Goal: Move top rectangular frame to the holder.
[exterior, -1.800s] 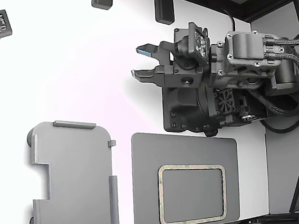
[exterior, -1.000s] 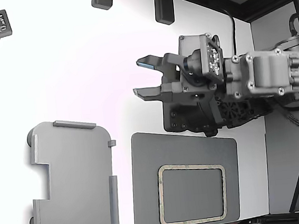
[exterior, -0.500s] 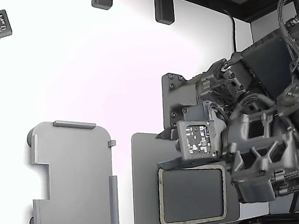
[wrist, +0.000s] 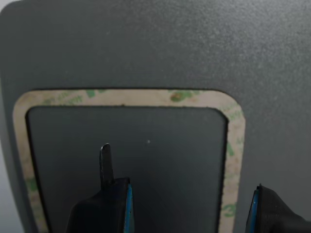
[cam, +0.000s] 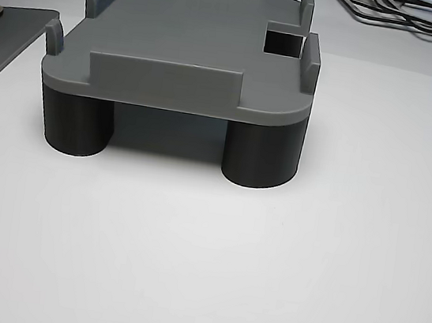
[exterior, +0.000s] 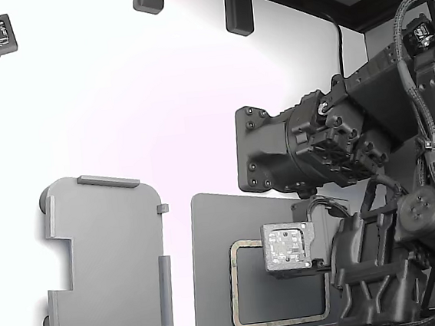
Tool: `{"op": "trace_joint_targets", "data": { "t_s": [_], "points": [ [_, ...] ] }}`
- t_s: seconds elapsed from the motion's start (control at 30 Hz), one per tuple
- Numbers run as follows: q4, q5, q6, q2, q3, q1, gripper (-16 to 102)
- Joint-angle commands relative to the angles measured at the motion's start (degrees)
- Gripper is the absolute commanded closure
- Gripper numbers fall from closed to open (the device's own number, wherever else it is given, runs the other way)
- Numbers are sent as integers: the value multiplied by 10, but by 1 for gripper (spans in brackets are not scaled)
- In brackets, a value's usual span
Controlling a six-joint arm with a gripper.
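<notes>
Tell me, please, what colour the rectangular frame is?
Tan-beige with green speckles, the rectangular frame shows best in the wrist view.

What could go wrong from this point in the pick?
1. The tan frame lies thin and flat on the dark grey mat, so the open gripper may slide over it or catch the mat too.
2. One fingertip is over the frame's opening, not its strip, so closing may miss.
3. The holder has raised edge tabs; a tilted frame may hang on one.

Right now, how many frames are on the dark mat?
1 visible: the tan frame lies flat on the dark mat, under the gripper. More stacked beneath it cannot be ruled out.
</notes>
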Motion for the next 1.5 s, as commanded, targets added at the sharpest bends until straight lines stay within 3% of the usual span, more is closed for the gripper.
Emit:
{"op": "trace_joint_targets", "data": {
  "t_s": [0.0,0.3,0.77,1.13,1.47],
  "points": [
    [-2,10,39,3,-1,34,-14],
    [-57,33,84,-8,81,105,-14],
    [-96,36,74,28,153,91,-14],
    [-139,28,75,22,180,76,5],
    [-129,18,75,28,190,71,20]
  ]
}}
